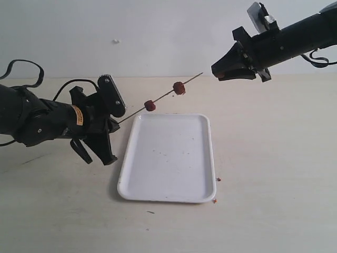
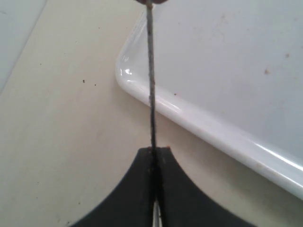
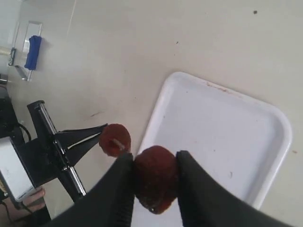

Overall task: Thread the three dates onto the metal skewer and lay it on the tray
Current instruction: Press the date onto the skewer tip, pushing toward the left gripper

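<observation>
Bright, even light, soft shadows beside the tray [image 1: 158, 137], glare on its rim, left pincer [image 2: 154, 150] seemingly blurred

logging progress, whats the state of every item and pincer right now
left pincer, shut on the metal skewer
metal skewer, held slanted in the air
first date, threaded
second date, threaded
third date, gripped, not yet threaded
right pincer, shut on the third date
tray, no skewer on it yet

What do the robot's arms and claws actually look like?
The left arm and right arm are chunky black tubes trailing looped black cables. The left one bears a yellow sticker. The left claw and right claw have black wedge-shaped fingers.
</observation>
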`<control>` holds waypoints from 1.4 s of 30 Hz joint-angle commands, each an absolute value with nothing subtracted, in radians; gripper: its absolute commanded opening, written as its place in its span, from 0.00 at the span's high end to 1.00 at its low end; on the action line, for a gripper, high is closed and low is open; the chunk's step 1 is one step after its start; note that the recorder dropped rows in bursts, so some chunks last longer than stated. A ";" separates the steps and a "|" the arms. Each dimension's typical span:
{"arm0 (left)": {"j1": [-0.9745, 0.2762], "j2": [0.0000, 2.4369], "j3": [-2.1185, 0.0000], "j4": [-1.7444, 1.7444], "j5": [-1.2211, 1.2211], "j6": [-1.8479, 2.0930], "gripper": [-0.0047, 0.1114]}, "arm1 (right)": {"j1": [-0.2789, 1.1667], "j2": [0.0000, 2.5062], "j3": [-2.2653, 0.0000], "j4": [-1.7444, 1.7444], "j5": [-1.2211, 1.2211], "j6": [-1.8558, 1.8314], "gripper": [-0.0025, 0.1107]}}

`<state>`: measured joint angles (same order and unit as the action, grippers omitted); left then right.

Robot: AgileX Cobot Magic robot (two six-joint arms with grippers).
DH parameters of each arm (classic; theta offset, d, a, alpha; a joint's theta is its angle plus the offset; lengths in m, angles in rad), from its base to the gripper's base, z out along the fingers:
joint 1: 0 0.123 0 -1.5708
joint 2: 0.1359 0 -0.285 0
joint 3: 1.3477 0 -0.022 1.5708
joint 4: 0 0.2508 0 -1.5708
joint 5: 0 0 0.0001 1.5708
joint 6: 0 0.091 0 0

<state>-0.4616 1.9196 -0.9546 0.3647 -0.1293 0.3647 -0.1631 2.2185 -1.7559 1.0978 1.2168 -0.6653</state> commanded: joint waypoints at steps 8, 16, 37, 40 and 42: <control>-0.466 1.919 -0.955 0.355 -0.157 0.362 0.96 | -0.103 2.208 -1.750 1.145 1.221 -0.707 0.72; -0.466 1.919 -0.955 0.353 -0.141 0.360 0.96 | -0.095 2.208 -1.755 1.147 1.221 -0.715 0.72; -0.487 1.919 -0.955 0.399 -0.117 0.360 0.96 | -0.119 2.210 -1.781 1.107 1.221 -0.711 0.72; -0.475 1.919 -0.955 0.384 -0.108 0.360 0.96 | -0.127 2.210 -1.783 1.107 1.221 -0.711 0.72; -0.465 1.919 -0.955 0.381 -0.106 0.360 0.96 | -0.136 2.208 -1.783 1.103 1.221 -0.711 0.72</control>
<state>-0.4770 1.9196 -0.9546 0.3998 -0.1062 0.3668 -0.1190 2.2185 -1.7717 1.1060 1.2168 -0.6983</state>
